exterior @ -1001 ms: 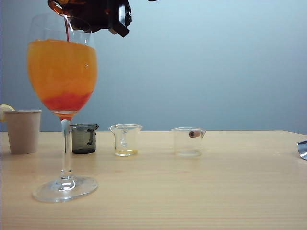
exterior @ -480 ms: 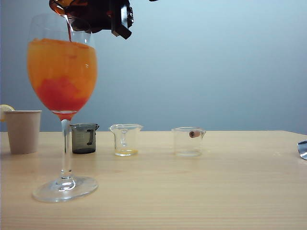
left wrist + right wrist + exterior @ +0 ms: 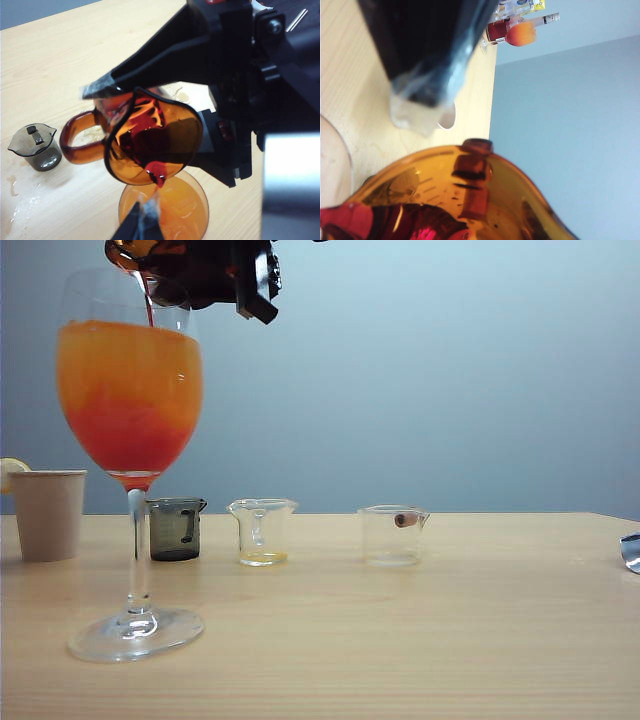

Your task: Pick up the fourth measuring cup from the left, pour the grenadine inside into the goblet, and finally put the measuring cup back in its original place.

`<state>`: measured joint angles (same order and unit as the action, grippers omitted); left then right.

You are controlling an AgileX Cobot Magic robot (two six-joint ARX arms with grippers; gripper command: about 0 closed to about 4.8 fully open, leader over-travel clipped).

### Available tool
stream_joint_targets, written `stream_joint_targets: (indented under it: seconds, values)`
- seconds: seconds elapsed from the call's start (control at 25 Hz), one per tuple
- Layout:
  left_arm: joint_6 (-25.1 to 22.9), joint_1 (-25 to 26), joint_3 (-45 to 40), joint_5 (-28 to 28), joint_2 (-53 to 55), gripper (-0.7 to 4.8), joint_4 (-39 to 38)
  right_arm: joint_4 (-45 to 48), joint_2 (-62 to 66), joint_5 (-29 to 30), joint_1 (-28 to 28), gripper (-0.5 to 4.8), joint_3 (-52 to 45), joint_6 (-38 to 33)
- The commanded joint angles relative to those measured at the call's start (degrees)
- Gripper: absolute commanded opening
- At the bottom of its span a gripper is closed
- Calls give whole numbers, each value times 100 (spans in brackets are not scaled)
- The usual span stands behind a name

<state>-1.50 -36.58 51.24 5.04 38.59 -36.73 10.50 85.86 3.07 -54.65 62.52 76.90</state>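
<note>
Cup, amber, tipped over goblet, pinched between right gripper fingers. Grenadine falls in thin red line from spout into goblet, red settling low. Left gripper not seen; can't tell its state.

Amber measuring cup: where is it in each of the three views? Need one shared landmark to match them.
Exterior: amber measuring cup at the top left edge, tilted over the goblet, held by the right gripper.
Left wrist: cup central, spout down, grenadine dripping.
Right wrist: cup fills the foreground.
Shared landmark: the goblet, partly seen in every view.
</note>
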Motion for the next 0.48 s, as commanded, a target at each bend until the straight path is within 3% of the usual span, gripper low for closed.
stream_joint_targets:
  seconds: [0.04,0.48]
  values:
    - [-2,11,26,39,-11,-5,35,177,-44,-59,-7,-1,48,157]
    - [-2,11,26,39,0,-5,35,184,-44,-59,-9,-1,48,284]
